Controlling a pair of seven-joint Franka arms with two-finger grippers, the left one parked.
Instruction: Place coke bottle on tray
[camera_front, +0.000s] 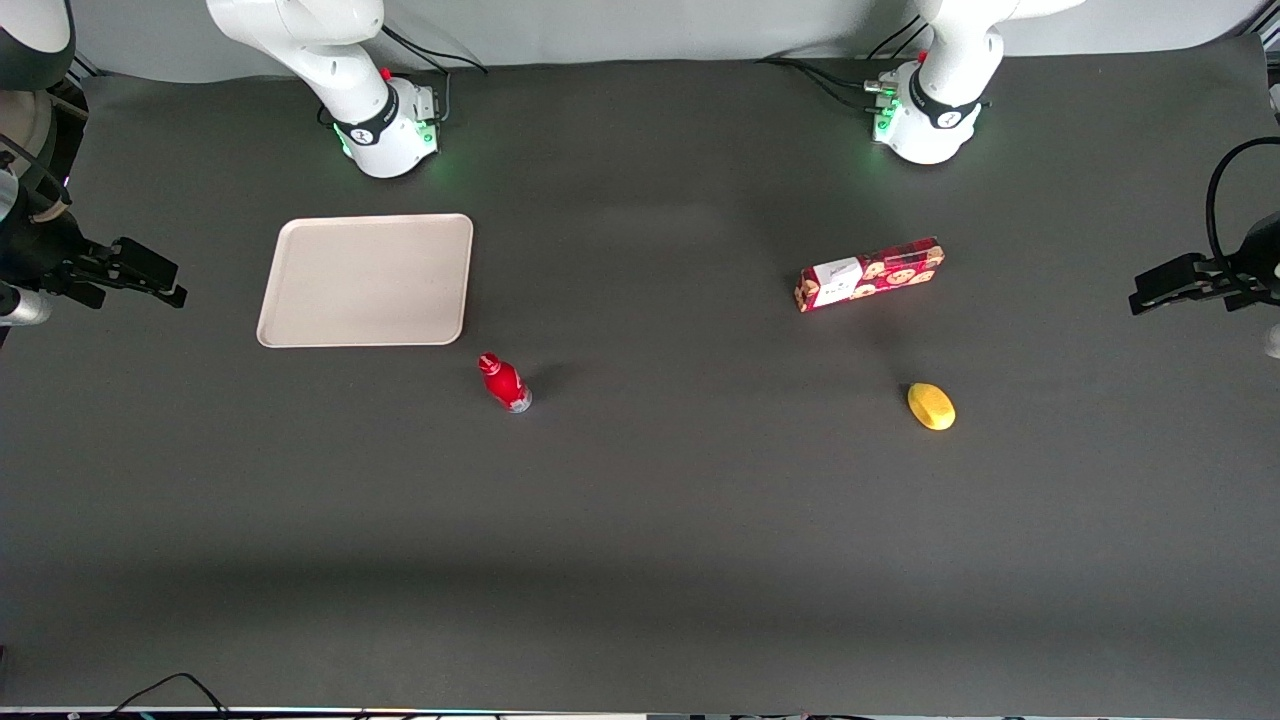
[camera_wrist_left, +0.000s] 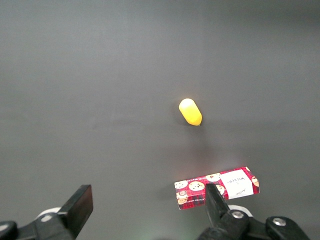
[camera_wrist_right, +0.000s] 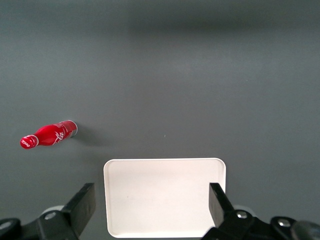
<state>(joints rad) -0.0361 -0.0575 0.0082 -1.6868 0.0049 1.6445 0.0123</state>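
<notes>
A small red coke bottle (camera_front: 504, 383) stands on the dark bench, just beside the empty cream tray (camera_front: 300, 320), nearer the front camera. The gripper (camera_wrist_right: 150, 207) hovers high above the tray, well apart from the bottle, jaws spread and holding nothing. Grasping, lifting and placing all remain.

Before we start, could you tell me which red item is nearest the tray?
The coke bottle, standing just off the tray; the snack box lies toward the parked arm. Gripper hovers open.

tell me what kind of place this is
Likely a robot lab test bench: two arm bases bolted to a dark mat-covered table, trailing cables, and a few props, a bottle, tray and snack box. The pincer hangs open off the tray's outer end.
</notes>
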